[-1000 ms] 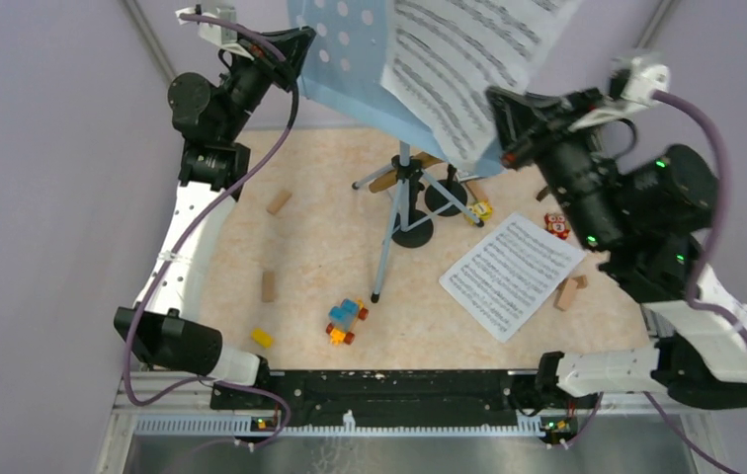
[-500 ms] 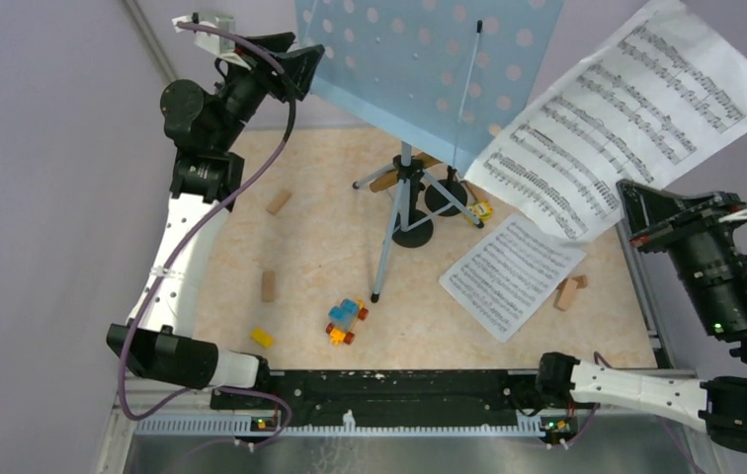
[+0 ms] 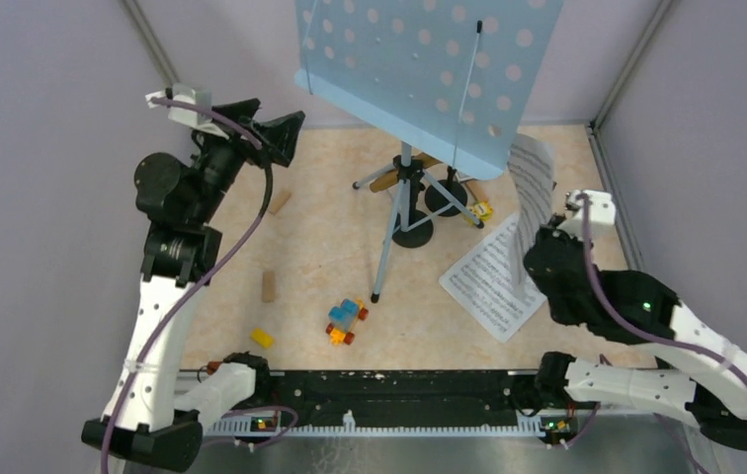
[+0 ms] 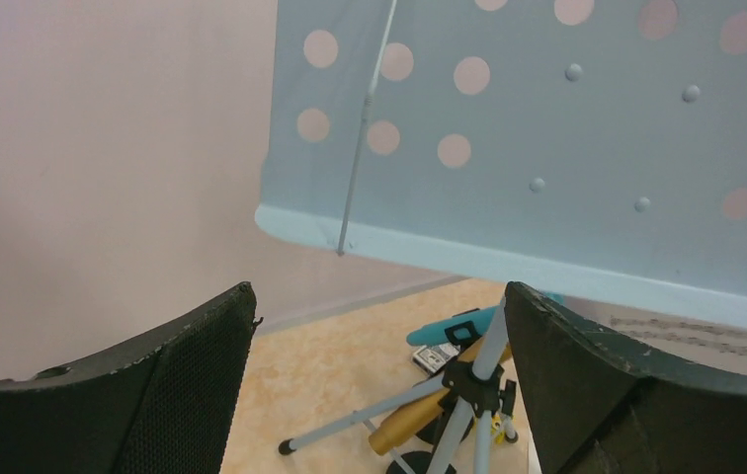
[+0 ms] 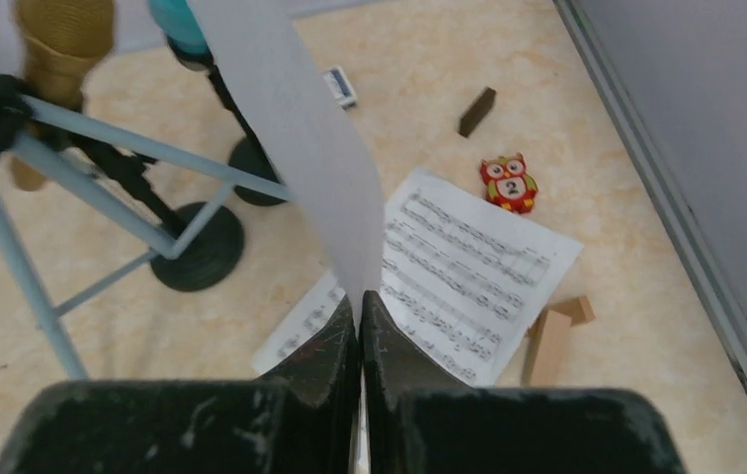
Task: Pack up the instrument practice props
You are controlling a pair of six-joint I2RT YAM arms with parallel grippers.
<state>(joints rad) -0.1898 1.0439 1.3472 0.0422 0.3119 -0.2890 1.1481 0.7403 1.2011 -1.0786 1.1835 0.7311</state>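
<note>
- On the right side of the table, the right gripper [image 5: 360, 301] has its jaws pressed together on the lower edge of a white sheet-music page [image 5: 290, 128]. The page curls upward from the pinch, clear of the tabletop.
- Directly below it a second page [image 5: 454, 272] lies flat on the table, with nothing holding it.
- Up at the far left, the left gripper [image 4: 377, 296] has its fingers spread wide and grips nothing. It is just short of the lower left corner of the pale-blue music rack [image 4: 547, 128].
- That rack stands upright on its tripod legs [image 3: 394, 227] with no page on it — so clearing the rack looks done.
- Behind the tripod are the gold microphone [image 5: 58, 39], the blue microphone [image 5: 180, 25] and the black round-based mic holders [image 5: 197, 247]. Neither gripper is near them, and I cannot tell whether the microphones rest in the holders.
- No box or bag shows in any view, so where things are to go is unclear.
- My judgement: the task is at an early stage — the pages need stacking, the rack folding or removing, and the microphones and holders gathering.
- The toy-block car [image 3: 347, 321] and the wooden blocks [image 5: 552, 336] are not part of the job.
</note>
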